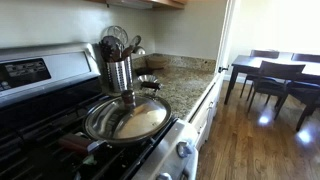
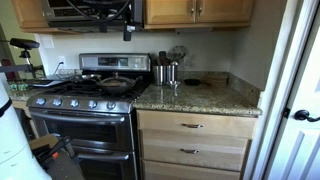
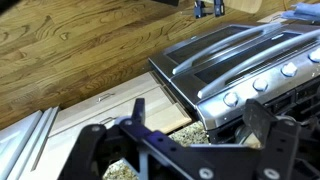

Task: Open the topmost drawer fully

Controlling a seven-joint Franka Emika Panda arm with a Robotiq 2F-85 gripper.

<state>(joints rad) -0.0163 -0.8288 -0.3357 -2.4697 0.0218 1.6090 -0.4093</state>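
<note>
The topmost drawer point(image 2: 192, 125) sits just under the granite counter, to the right of the stove. It has a light wood front with a small metal handle and is shut, so its inside is hidden. In the wrist view the drawer point(image 3: 105, 105) shows from above, beside the steel oven front. My gripper point(image 3: 180, 140) is open and empty, with its two black fingers spread wide over the counter edge. In an exterior view the gripper point(image 2: 128, 28) hangs high up, in front of the microwave and far above the drawer.
A steel stove point(image 2: 85, 105) with knobs stands to the left of the drawers, with a pan point(image 2: 115, 84) on it. A utensil holder point(image 2: 165, 72) stands on the granite counter point(image 2: 205, 98). More drawers point(image 2: 190, 152) lie below. A dining table with chairs point(image 1: 275, 70) stands beyond.
</note>
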